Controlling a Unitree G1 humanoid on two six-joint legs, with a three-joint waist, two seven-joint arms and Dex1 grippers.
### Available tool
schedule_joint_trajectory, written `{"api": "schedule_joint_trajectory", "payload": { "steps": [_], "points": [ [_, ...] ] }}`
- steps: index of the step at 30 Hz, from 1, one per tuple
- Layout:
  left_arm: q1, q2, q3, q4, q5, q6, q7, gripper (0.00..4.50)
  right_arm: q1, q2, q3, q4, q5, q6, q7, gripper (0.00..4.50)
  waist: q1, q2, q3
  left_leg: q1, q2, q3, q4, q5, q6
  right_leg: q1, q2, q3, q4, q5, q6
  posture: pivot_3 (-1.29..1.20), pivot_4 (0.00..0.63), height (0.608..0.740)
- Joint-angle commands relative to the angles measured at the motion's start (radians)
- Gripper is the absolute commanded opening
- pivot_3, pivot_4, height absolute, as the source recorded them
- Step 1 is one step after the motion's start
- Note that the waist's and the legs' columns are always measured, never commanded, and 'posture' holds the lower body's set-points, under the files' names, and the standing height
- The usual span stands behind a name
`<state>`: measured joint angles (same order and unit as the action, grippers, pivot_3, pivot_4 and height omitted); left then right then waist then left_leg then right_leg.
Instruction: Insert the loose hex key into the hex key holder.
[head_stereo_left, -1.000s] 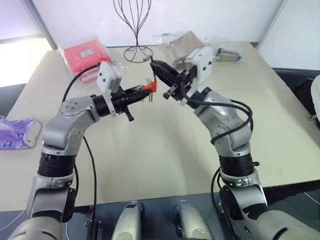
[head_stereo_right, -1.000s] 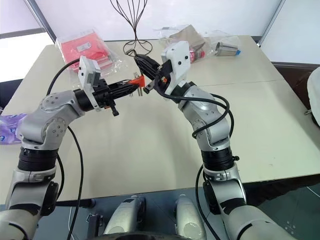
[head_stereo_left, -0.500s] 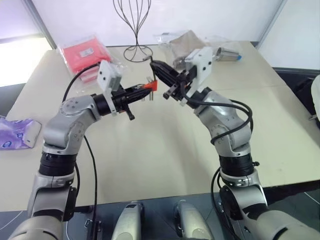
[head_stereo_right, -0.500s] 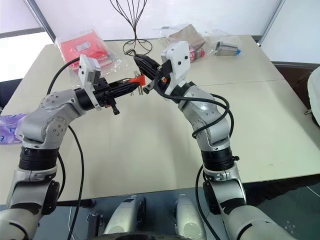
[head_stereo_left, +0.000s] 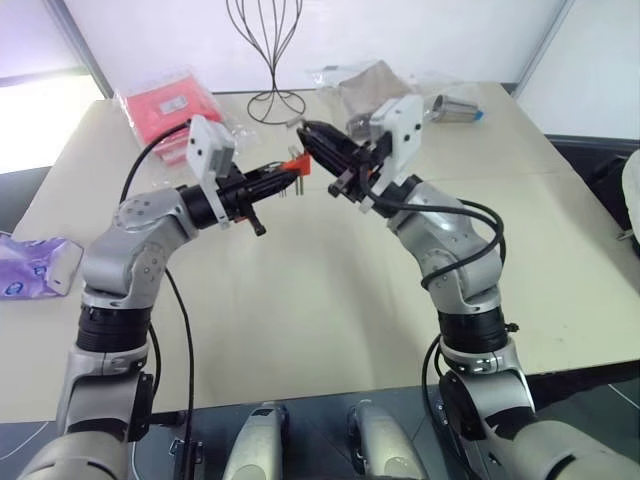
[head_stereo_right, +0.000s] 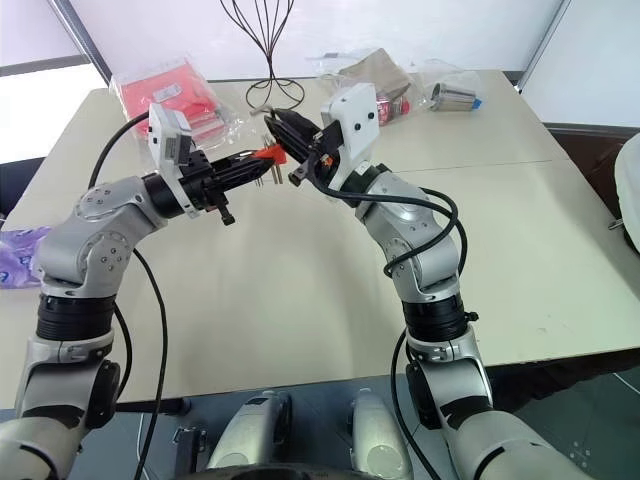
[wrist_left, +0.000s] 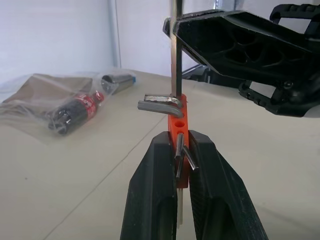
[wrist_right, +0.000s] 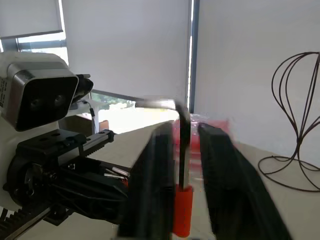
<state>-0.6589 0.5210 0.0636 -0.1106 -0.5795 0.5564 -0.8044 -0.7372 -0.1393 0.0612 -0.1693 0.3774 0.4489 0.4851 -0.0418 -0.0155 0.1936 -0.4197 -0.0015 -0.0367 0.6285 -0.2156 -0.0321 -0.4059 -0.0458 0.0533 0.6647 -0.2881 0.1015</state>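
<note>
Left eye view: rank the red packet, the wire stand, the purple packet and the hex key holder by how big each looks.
1. Wire stand, cut off at the top edge.
2. Red packet.
3. Purple packet, partly out of frame and nearer the camera, so its place against the red packet is unsure.
4. Hex key holder, clearly smallest.

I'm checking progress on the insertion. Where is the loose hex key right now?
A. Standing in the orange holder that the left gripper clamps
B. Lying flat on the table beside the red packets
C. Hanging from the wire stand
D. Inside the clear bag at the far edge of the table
A: in the left wrist view the loose hex key stands upright in the top of the hex key holder, which the left gripper clamps.
</note>
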Motion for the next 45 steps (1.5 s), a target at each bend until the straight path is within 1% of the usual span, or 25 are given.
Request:
{"api": "schedule_joint_trajectory", "payload": {
  "steps": [1,3,4,5,8,11,14,15,17,20,23,27,29,32,38,45],
  "points": [
    [-0.019,-0.003,0.028,-0.016,-0.009,-0.024,-0.003,0.0,-0.012,-0.012,-0.004,-0.049,0.015,0.008,0.006,2.72,0.0,0.0,0.0,0.0,0.0,0.0,0.0,0.0,0.0,0.0,0.0,0.0,0.0,0.0,0.0,0.0,0.15,0.74],
    [-0.019,-0.006,0.026,-0.013,-0.008,-0.024,-0.004,0.0,0.001,-0.035,-0.008,-0.068,0.016,0.023,0.016,3.84,0.001,0.0,0.0,0.0,0.0,0.0,0.0,0.0,0.0,0.0,0.0,0.0,0.0,0.0,0.0,0.0,0.15,0.74],
    [-0.02,-0.007,0.026,-0.012,-0.009,-0.022,-0.004,0.0,0.012,-0.052,-0.012,-0.084,0.022,0.039,0.023,4.27,0.002,0.0,0.0,0.0,0.0,0.0,0.0,0.0,0.0,0.0,0.0,0.0,0.0,0.0,0.0,0.0,0.15,0.74],
    [-0.02,-0.009,0.025,-0.011,-0.008,-0.021,-0.005,0.0,0.025,-0.071,-0.016,-0.104,0.031,0.058,0.032,4.47,0.003,0.0,0.0,0.0,0.0,0.0,0.0,0.0,0.0,0.0,0.0,0.0,0.0,0.0,0.0,0.0,0.15,0.74],
    [-0.023,-0.013,0.018,0.0,-0.007,-0.016,-0.008,0.0,0.101,-0.161,-0.045,-0.207,0.069,0.126,0.062,4.47,0.006,0.0,0.0,-0.001,0.0,0.0,0.0,0.0,0.0,0.0,0.0,0.0,-0.001,0.0,0.0,0.0,0.15,0.74],
    [-0.026,-0.02,0.003,0.012,-0.017,0.015,-0.016,0.0,0.2,-0.292,-0.096,-0.328,0.111,0.201,0.1,4.47,0.015,0.0,0.0,-0.002,0.0,-0.001,0.001,0.0,0.0,0.0,-0.001,-0.001,-0.002,0.0,0.0,0.0,0.15,0.74],
    [-0.024,-0.039,-0.042,0.018,-0.023,0.059,-0.037,0.0,0.299,-0.472,-0.167,-0.427,0.142,0.255,0.179,4.47,0.025,0.0,0.0,-0.003,-0.001,0.0,0.001,0.0,0.0,-0.001,-0.001,-0.001,-0.002,0.0,0.0,0.0,0.15,0.74],
    [-0.02,-0.051,-0.064,0.021,-0.025,0.073,-0.052,0.0,0.338,-0.549,-0.199,-0.451,0.144,0.261,0.223,4.47,0.029,0.0,0.0,-0.003,-0.001,0.0,0.001,0.0,0.0,-0.001,-0.001,-0.001,-0.002,0.0,0.0,0.0,0.15,0.74],
    [-0.017,-0.07,-0.098,0.031,-0.025,0.091,-0.08,0.0,0.391,-0.654,-0.244,-0.473,0.15,0.258,0.279,4.47,0.03,-0.001,0.0,-0.004,-0.001,-0.001,0.002,0.0,0.0,0.0,-0.001,-0.001,-0.003,0.0,0.0,0.0,0.15,0.74],
    [-0.025,-0.111,-0.124,0.059,-0.024,0.108,-0.093,0.0,0.432,-0.733,-0.286,-0.477,0.159,0.247,0.314,4.47,0.026,-0.001,0.0,-0.004,-0.001,-0.001,0.002,0.0,0.0,0.0,0.0,-0.001,-0.003,0.0,0.0,0.0,0.15,0.74],
    [-0.037,-0.177,-0.152,0.096,-0.02,0.117,-0.093,0.0,0.449,-0.765,-0.311,-0.47,0.151,0.228,0.321,4.47,0.026,-0.001,0.0,-0.003,-0.001,-0.001,0.002,0.0,0.0,0.0,0.002,-0.001,-0.003,0.0,0.0,0.0,0.15,0.74],
    [-0.058,-0.337,-0.184,0.187,-0.028,0.161,-0.04,0.0,0.456,-0.761,-0.318,-0.48,0.143,0.222,0.291,4.47,0.033,-0.001,0.0,-0.004,-0.001,-0.001,0.003,0.0,0.0,0.0,0.002,-0.001,-0.003,0.0,0.0,0.0,0.15,0.74],
    [-0.056,-0.39,-0.204,0.229,-0.005,0.159,-0.03,0.0,0.462,-0.754,-0.309,-0.489,0.134,0.217,0.274,4.47,0.033,-0.001,0.0,-0.005,-0.002,-0.002,0.004,0.0,0.001,0.0,0.001,-0.001,-0.003,0.0,0.001,0.0,0.15,0.74],
    [-0.056,-0.439,-0.217,0.291,0.013,0.159,-0.017,0.0,0.472,-0.751,-0.298,-0.5,0.122,0.209,0.257,4.47,0.031,-0.001,0.0,-0.005,-0.002,-0.001,0.004,0.0,0.001,0.0,0.0,-0.001,-0.004,0.001,0.002,0.0,0.15,0.74],
    [-0.06,-0.482,-0.242,0.426,0.092,0.118,0.014,0.0,0.487,-0.75,-0.293,-0.508,0.11,0.193,0.237,4.47,0.03,-0.001,0.0,-0.004,-0.002,-0.002,0.004,0.0,0.001,0.0,0.002,-0.001,-0.003,0.001,0.002,0.0,0.15,0.74],
    [-0.054,-0.478,-0.234,0.509,0.161,0.102,0.039,0.0,0.494,-0.754,-0.292,-0.503,0.096,0.174,0.236,4.47,0.031,-0.001,0.0,-0.004,-0.002,-0.001,0.004,0.0,0.001,0.0,0.001,-0.001,-0.003,0.001,0.002,0.0,0.15,0.74]
  ]
}}
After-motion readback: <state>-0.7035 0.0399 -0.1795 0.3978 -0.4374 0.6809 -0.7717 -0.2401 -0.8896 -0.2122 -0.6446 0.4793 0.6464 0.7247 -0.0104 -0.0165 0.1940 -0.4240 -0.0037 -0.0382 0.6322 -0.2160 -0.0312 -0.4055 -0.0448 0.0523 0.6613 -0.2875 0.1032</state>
